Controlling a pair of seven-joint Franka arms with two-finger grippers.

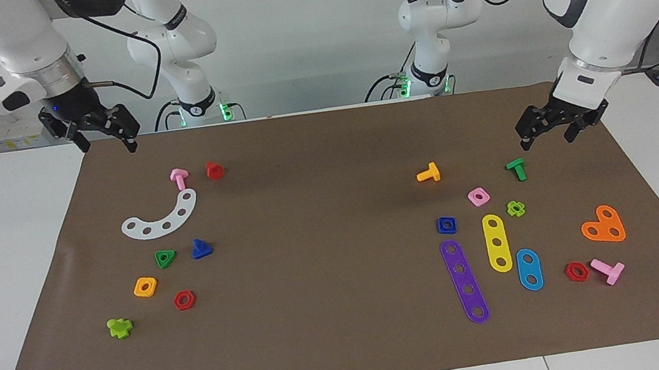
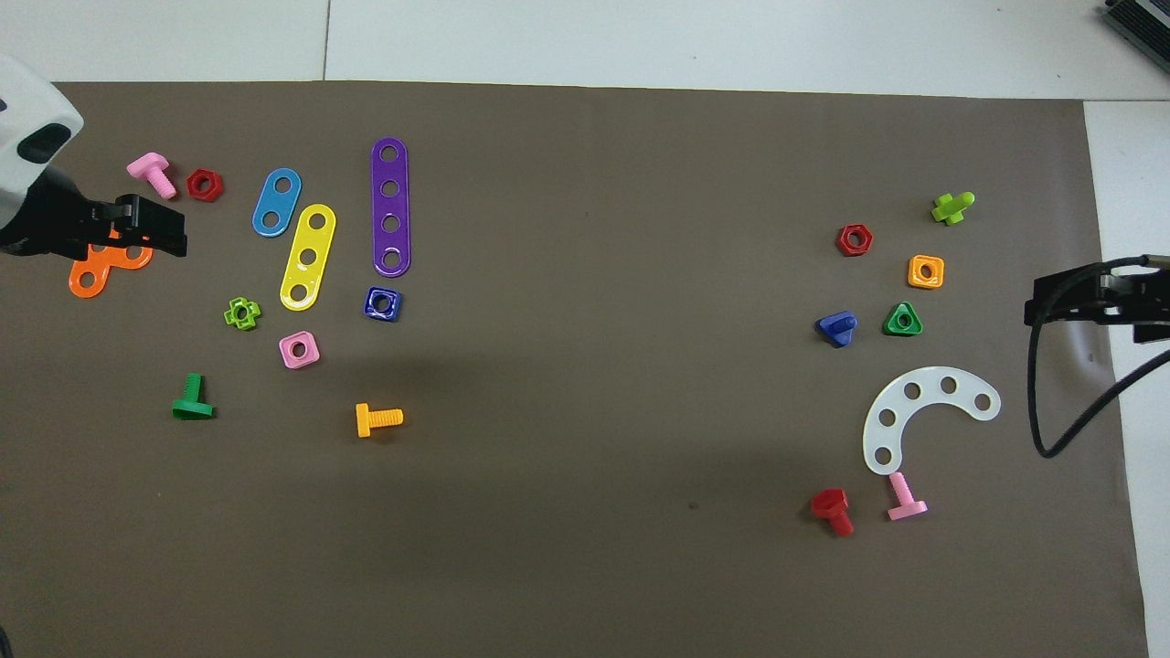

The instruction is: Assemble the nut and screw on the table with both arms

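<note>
Both hands hung empty with fingers apart: left hand (image 1: 549,134), right hand (image 1: 103,137). The nut (image 1: 446,225) lay toward the left arm's end of the table (image 1: 349,346), at five o'clock of the orange bolt (image 1: 429,173). The screw (image 1: 201,249) lay at three o'clock of the green nut (image 1: 165,258).

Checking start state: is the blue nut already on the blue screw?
No: the nut lies alone beside the purple strip toward the left arm's end, while the screw lies beside the green triangular nut toward the right arm's end.
</note>
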